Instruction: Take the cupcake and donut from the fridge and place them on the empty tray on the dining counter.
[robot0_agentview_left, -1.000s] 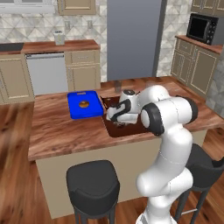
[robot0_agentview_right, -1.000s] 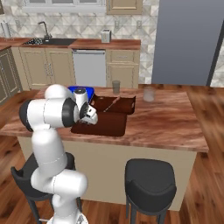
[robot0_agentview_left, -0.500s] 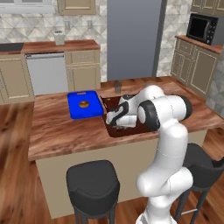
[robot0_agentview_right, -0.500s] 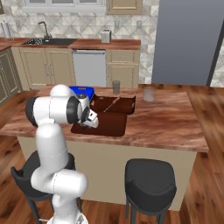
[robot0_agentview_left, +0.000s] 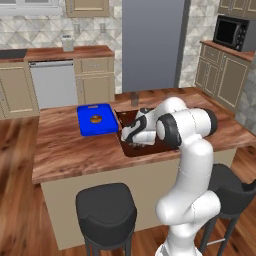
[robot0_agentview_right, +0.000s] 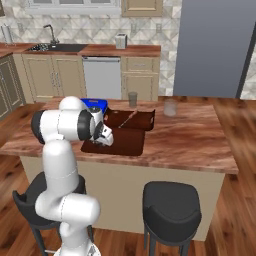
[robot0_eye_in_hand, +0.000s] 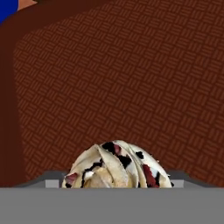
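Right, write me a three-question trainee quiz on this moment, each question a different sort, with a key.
1. True or false: the cupcake is over the dark brown tray.
2. Multiple choice: what lies on the blue tray? A) a brown ring pastry B) a glass C) a microwave
3. Fill in: the tool is low over the ____ tray on the wood counter.

Key:
1. True. The hand view shows the cupcake's swirled top with the tray's woven floor behind it.
2. A. A small brown ring sits on the blue tray; a glass stands on the counter itself.
3. Brown. Whether the tool's fingers are closed on the cupcake cannot be told.
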